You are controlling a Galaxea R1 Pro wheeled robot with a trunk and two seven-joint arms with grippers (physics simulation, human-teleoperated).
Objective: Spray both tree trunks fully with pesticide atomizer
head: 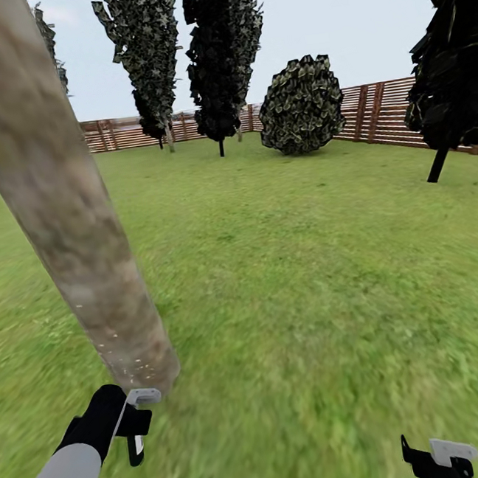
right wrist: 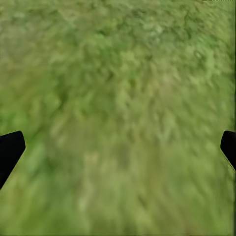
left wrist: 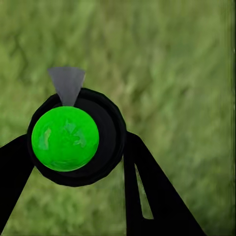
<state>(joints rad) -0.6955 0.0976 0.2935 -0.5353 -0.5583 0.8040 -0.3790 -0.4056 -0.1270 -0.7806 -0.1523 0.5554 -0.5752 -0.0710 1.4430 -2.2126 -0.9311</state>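
Left gripper (left wrist: pixel 78 147), fingers (left wrist: pixel 147 196) clamping pesticide atomizer (left wrist: pixel 73 137) beside mottled tree trunk (head: pixel 65 214); right gripper (right wrist: pixel 118 147), fingers (right wrist: pixel 10 150) spread wide over grass (head: pixel 312 297).

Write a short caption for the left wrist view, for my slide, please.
Left gripper holding the pesticide atomizer, seen end-on with a bright green disc, above blurred green grass.

Trunk (head: pixel 65 214) left — bush (head: pixel 302 105) behind
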